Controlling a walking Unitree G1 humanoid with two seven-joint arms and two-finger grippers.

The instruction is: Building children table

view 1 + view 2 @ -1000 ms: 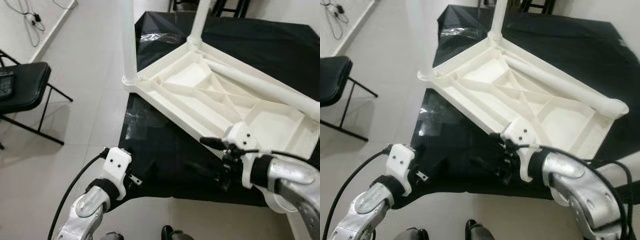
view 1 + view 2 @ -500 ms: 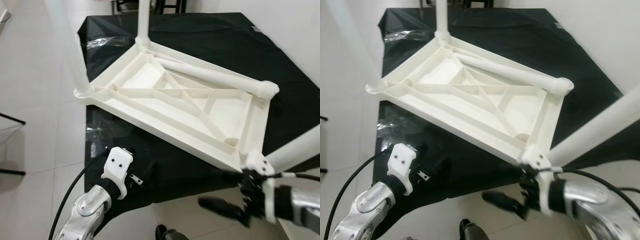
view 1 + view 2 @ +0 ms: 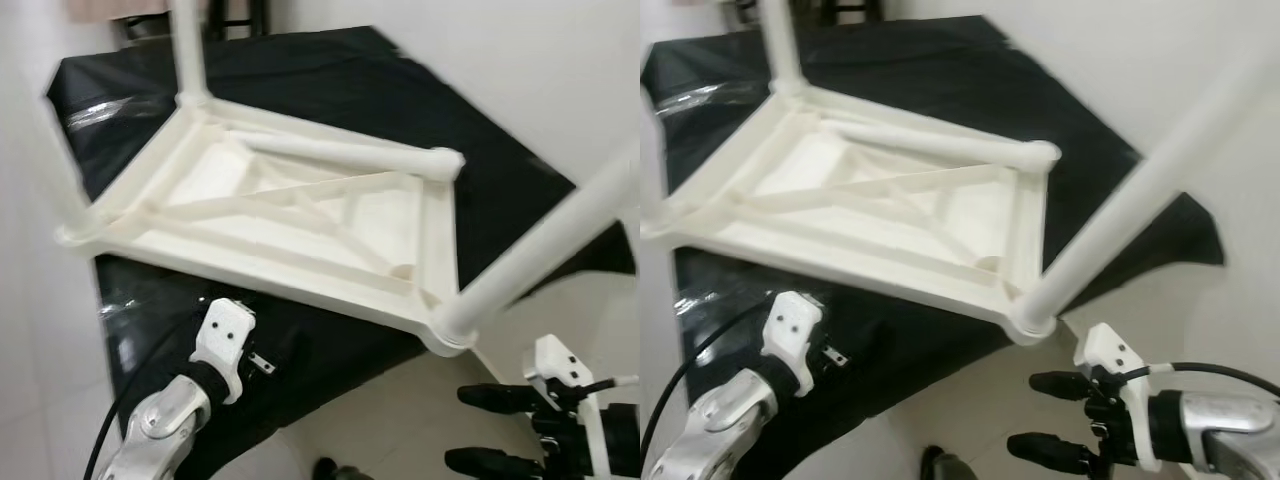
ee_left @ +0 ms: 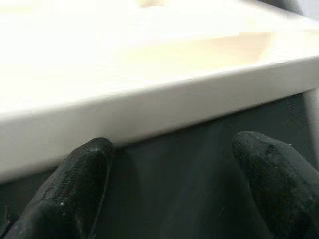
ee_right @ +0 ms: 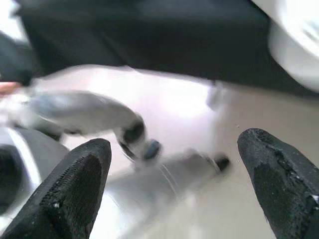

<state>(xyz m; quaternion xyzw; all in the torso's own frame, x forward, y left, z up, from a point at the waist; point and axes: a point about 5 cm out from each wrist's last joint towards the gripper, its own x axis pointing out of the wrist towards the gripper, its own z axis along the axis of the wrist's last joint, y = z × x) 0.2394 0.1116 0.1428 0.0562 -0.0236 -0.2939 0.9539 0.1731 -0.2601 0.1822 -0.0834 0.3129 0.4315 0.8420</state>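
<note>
Table [image 3: 300,215] lies upside down just beyond the left gripper [image 4: 169,174], fingers spread, empty; right gripper [image 3: 1055,415] gapes empty below its corner.

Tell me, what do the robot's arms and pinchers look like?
Both arms are shiny silver metal with a black band at the wrist. Each ends in a white plastic block. The right tool has two long black fingers. Thin black cables run along both arms, like beside the left tool.

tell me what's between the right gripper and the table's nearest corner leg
Nothing: in the right eye view, bare pale floor separates the open right gripper from the corner leg of the upturned white table.
</note>
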